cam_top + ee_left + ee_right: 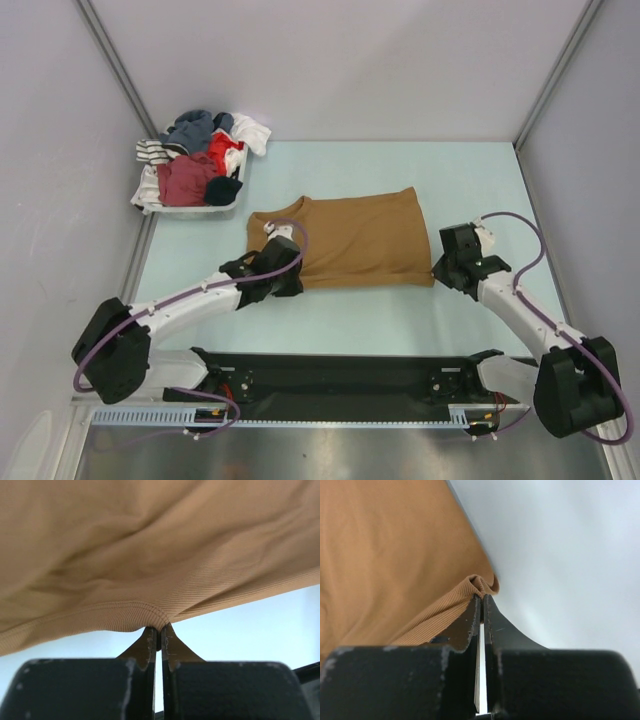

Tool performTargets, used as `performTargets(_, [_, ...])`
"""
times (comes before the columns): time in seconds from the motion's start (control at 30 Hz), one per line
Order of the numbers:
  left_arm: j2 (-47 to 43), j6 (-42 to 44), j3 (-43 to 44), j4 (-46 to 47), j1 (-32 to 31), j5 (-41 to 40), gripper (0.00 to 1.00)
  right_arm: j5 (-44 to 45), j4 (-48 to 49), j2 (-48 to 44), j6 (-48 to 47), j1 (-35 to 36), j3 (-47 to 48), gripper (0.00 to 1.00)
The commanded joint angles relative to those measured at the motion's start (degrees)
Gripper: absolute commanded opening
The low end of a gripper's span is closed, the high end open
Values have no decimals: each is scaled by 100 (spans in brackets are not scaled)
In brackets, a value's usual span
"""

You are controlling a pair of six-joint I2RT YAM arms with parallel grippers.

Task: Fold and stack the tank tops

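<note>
The tan-brown tank top [360,240] lies spread flat near the middle of the pale green worktop [470,180], its straps toward the left and its hem toward the right; the near edge runs roughly straight between the two arms. The left claw [158,629] is pressed together on the ribbed edge of the cloth, which puckers into a small fold right at its tips; above the pinch the fabric rises in loose wrinkles, and bare worktop shows beneath it. The right claw [482,597] is likewise pressed together, pinching a bunched corner of the ribbed hem; the rest of the top spreads away to its left, with bare worktop to its right. At the far left corner of the worktop, well apart from the tank top, sits a white bin [192,209] heaped with mixed clothes; a dark maroon garment [185,180] lies near the front of the heap, with a striped piece [152,151] and a grey-blue piece [190,128] beside it.
</note>
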Motion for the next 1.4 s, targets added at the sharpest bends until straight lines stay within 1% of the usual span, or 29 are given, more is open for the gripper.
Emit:
performTargets(0.0, [155, 493, 369, -206, 267, 75, 2, 126, 308, 346, -332, -95, 449, 0])
performTargets(0.1, [428, 652, 729, -249, 382, 163, 2, 170, 370, 661, -464, -201, 721, 1])
performTargets(0.23, [849, 748, 976, -241, 514, 180, 2, 187, 457, 1058, -578, -324, 1003, 1])
performTargets(0.43, [1263, 775, 1125, -21, 725, 444, 2, 170, 554, 1629, -658, -403, 1311, 1])
performTargets(0.7, [1544, 775, 1407, 32, 909, 436, 2, 100, 738, 2069, -711, -517, 1583, 0])
performTargets(1.07, [1940, 819, 1548, 181, 1208, 558, 2, -24, 818, 2746, -719, -544, 2084, 2])
performTargets(1.1, [2019, 828, 1600, 199, 1217, 576, 4, -23, 835, 2816, -728, -553, 2111, 3])
performTargets(1.13, [2054, 854, 1635, 207, 1226, 585, 6, -23, 853, 2843, -728, -553, 2137, 6])
performTargets(1.17, [2081, 871, 1670, 216, 1226, 550, 9, -58, 923, 2878, -745, -561, 2172, 9])
performTargets(1.2, [2098, 889, 1732, 208, 1226, 506, 15, -93, 958, 2913, -789, -579, 2198, 13])
performTargets(1.23, [2090, 907, 1750, 225, 1226, 454, 19, -137, 985, 2974, -842, -579, 2233, 21])
performTargets(1.27, [2072, 907, 1759, 225, 1226, 305, 23, -164, 976, 2992, -860, -596, 2260, 22])
performTargets(1.3, [2029, 907, 1802, 234, 1226, 260, 29, -173, 976, 3010, -860, -640, 2304, 22])
performTargets(1.37, [1993, 942, 1829, 260, 1226, 225, 39, -225, 1037, 2984, -851, -684, 2304, 26])
